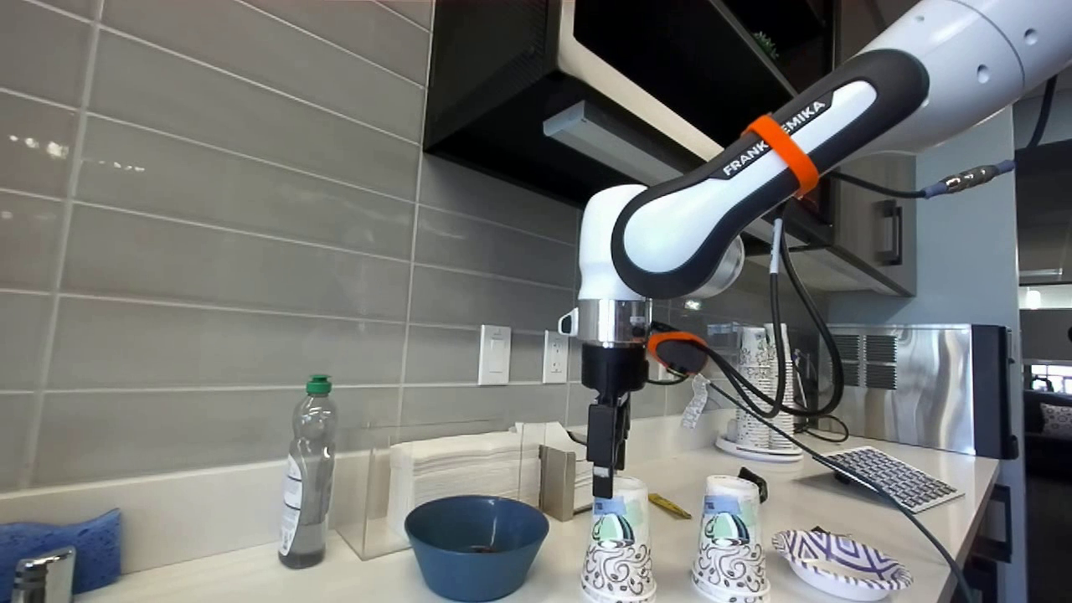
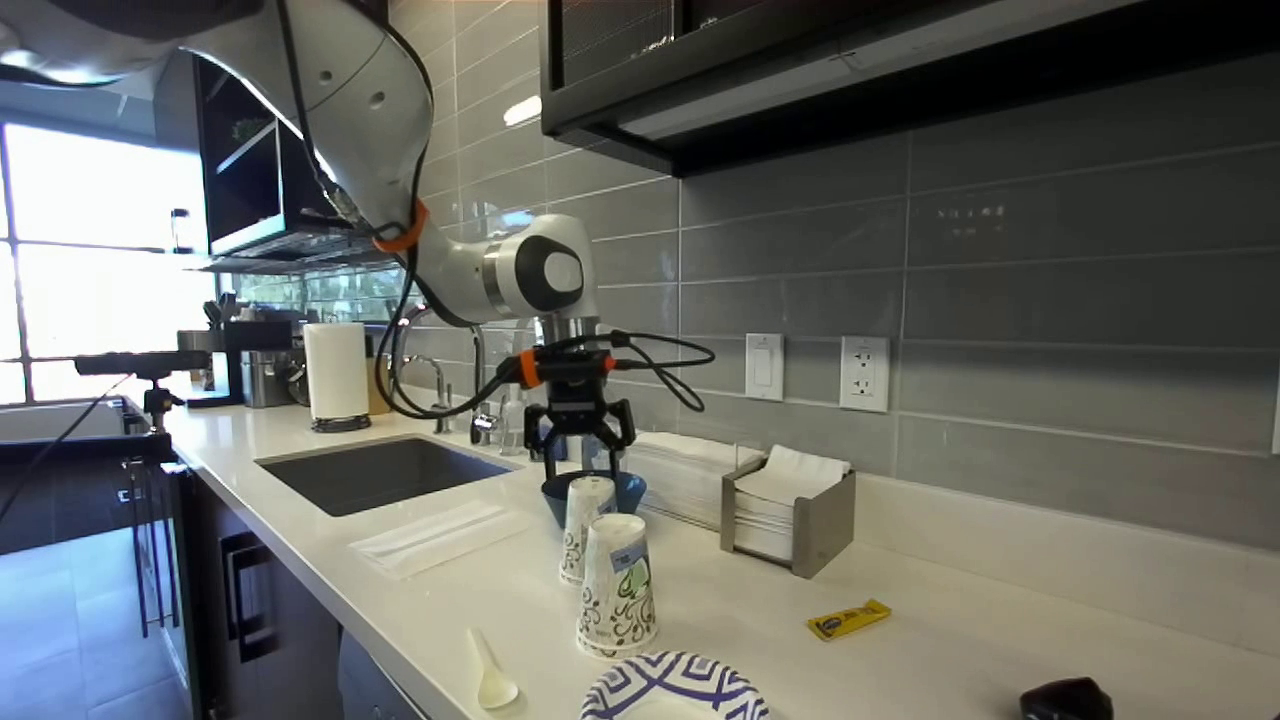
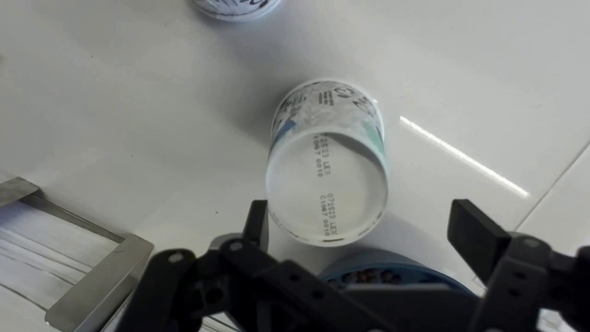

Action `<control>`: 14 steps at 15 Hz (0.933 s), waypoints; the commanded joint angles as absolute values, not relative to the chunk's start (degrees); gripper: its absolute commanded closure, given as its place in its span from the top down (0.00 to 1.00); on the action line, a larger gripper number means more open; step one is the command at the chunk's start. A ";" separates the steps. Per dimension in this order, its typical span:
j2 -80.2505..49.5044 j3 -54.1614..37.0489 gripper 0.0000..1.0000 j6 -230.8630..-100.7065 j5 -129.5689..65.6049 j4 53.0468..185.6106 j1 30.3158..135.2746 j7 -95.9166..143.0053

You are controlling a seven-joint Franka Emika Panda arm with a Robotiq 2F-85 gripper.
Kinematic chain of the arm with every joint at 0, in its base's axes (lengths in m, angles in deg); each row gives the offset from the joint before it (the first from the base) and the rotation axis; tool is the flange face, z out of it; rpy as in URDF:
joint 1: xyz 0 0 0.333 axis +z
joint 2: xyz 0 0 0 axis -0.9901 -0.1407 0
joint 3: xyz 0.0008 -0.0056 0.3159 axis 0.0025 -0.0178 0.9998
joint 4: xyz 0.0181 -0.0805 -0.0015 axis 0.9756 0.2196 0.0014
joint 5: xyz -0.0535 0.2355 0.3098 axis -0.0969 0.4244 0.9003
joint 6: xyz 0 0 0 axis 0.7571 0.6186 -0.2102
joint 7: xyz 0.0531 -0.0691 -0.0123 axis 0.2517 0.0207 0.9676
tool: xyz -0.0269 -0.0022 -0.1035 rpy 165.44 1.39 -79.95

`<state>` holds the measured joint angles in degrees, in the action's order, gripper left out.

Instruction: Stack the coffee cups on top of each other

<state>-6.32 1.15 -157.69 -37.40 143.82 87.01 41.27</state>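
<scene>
While the arm point(image 2: 380, 150) is seen at upper left in an exterior view, its gripper point(image 2: 582, 475) is spread wide mid-frame, a blue bowl point(image 2: 629, 492) is partly hidden below, and two inverted coffee cups point(image 2: 618, 590) are set at lower centre.

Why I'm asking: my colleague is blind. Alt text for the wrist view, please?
An upside-down paper cup stands at center, base toward the camera; the open gripper spans the bottom, partly hiding a blue bowl. Another cup shows at top, a metal napkin holder at lower left.
</scene>
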 commanded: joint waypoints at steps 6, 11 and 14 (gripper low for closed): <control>-5.63 0.49 1.00 -162.44 -35.59 147.68 85.84 41.63; -5.91 0.55 0.72 -163.26 -34.93 148.75 85.53 42.10; -5.06 0.61 0.50 -163.26 -34.25 149.64 85.53 42.10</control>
